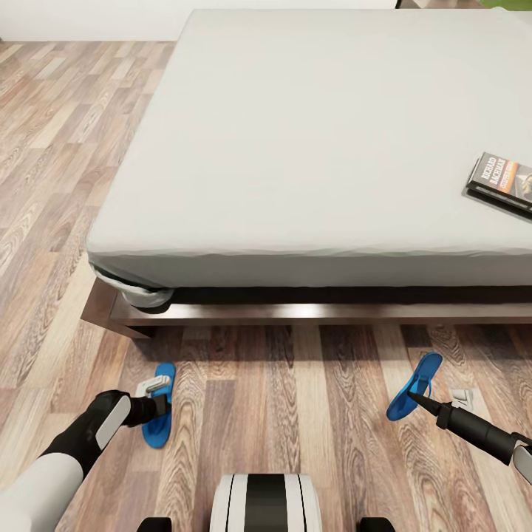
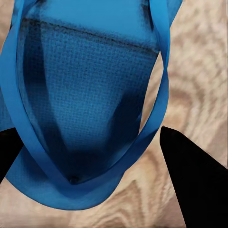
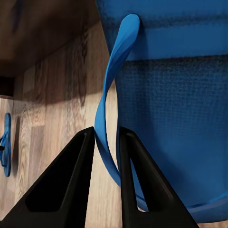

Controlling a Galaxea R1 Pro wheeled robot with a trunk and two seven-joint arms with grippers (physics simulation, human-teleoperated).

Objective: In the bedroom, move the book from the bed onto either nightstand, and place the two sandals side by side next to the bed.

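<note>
A light wood plank floor [image 1: 59, 148] of mixed tan, grey and brown boards runs across the head view's left side and the whole near strip, its grain bold and knotted. The boards lie in staggered lengths, and a dark shadow falls on them along the far edge of the near strip. Close up, the same pale swirled grain shows in the left wrist view. A plain white wall [image 1: 89, 18] meets the floor at the head view's top left. 1 small bright green patch [image 1: 510, 4] sits in the top right corner, too cropped to identify.
</note>
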